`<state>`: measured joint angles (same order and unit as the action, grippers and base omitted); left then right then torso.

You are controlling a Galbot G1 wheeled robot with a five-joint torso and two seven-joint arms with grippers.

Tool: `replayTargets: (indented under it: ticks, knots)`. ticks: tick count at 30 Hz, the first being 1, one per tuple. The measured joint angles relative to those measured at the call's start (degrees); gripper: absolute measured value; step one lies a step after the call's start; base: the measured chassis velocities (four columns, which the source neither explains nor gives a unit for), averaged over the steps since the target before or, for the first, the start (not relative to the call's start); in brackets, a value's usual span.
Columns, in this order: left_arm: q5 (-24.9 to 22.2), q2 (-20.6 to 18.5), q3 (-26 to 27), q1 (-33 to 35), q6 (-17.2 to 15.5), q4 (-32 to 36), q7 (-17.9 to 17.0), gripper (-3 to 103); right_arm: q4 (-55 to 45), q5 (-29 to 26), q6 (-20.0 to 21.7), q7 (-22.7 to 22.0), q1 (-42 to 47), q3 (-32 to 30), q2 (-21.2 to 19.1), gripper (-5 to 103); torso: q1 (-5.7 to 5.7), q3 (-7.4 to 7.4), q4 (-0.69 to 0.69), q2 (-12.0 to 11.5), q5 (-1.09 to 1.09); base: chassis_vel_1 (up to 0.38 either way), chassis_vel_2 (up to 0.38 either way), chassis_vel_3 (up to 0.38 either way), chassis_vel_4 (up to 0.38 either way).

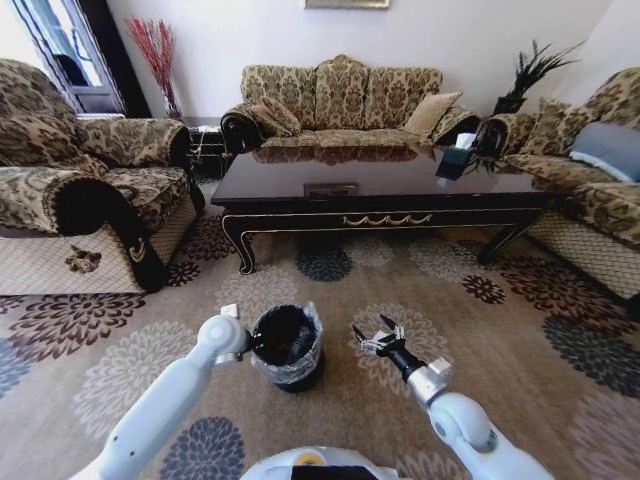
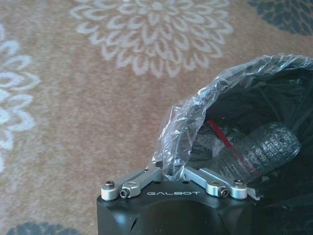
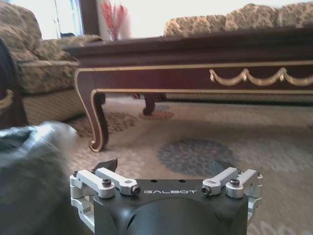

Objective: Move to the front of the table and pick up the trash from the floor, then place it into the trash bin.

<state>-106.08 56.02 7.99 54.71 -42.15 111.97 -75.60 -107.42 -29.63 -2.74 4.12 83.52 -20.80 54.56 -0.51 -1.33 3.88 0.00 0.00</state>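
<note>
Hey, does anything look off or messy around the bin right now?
Mostly tidy. The left hand sits against the bin rim, bunching the clear liner there. A crushed bottle lies inside. The right hand hovers open beside it.

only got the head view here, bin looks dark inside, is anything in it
Observer: Yes. The left wrist view looks into the trash bin, and a crushed clear plastic bottle lies inside on the liner.
Operator: where's the left gripper, i just see the arm ending at the bin
Observer: The left gripper is at the rim, its jaws closed on a fold of the clear plastic bag.
Operator: and the right one, holding anything
Observer: No. The right gripper has its jaws open with nothing between them, low over the carpet, facing the coffee table.
</note>
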Motion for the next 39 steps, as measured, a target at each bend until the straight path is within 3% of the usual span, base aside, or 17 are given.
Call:
replayTargets:
  ticks: [17,39]
  knots:
    - [-0.04,-1.13,3.06,3.58,0.01,2.69,0.74,0,22.25,-2.16,-0.68,0.47,-8.54,3.18,1.21,100,0.00,0.00,0.01,0.00,0.01,0.000,0.000,0.000,0.000]
    - [-0.31,-2.18,2.41,3.07,0.01,3.42,0.09,0,44.36,-1.40,-2.86,1.50,-22.60,7.40,3.71,100,0.00,0.00,0.01,-0.01,0.00,0.000,0.000,0.000,0.000]
